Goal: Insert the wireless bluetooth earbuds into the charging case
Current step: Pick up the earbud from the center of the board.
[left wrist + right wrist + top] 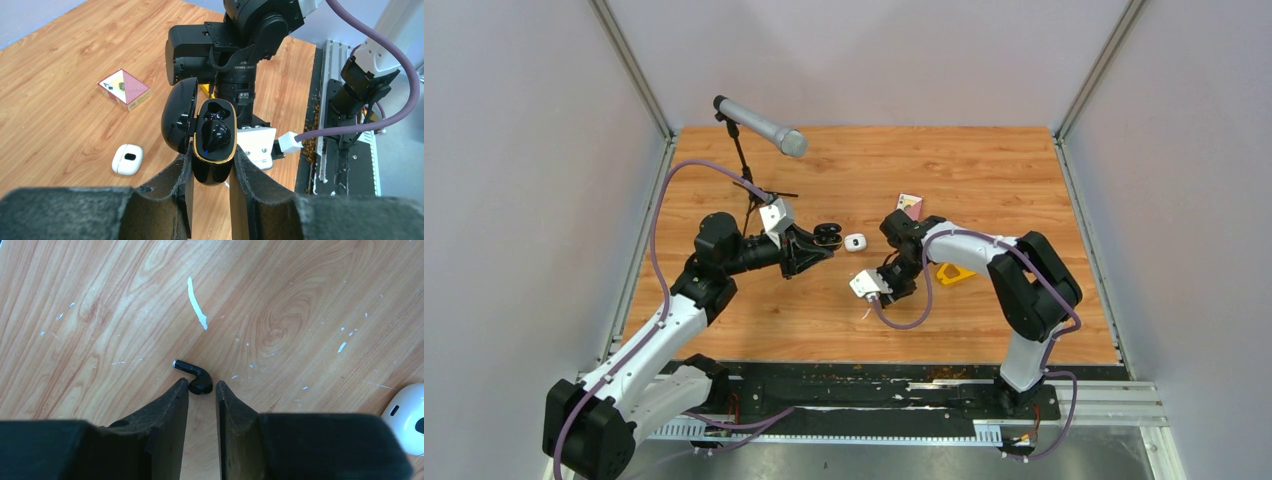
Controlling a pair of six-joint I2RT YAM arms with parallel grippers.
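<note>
Black earbud (196,378) lies on the counter (300,300) between the right jaws' tips — narrowly parted, not clamped. Left jaws grip the open charging case (212,172) — another earbud (216,134) seated inside.

No legible text — only tiny blurred print on right arm (239,65)

Bright even light, soft shadows, glints on glossy charging case (212,140), wrist-view foreground blurred

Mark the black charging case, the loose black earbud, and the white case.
black charging case (212,170): left wrist view, lower shell.
loose black earbud (200,384): right wrist view, rounded head.
white case (127,160): left wrist view, lid top.
</note>
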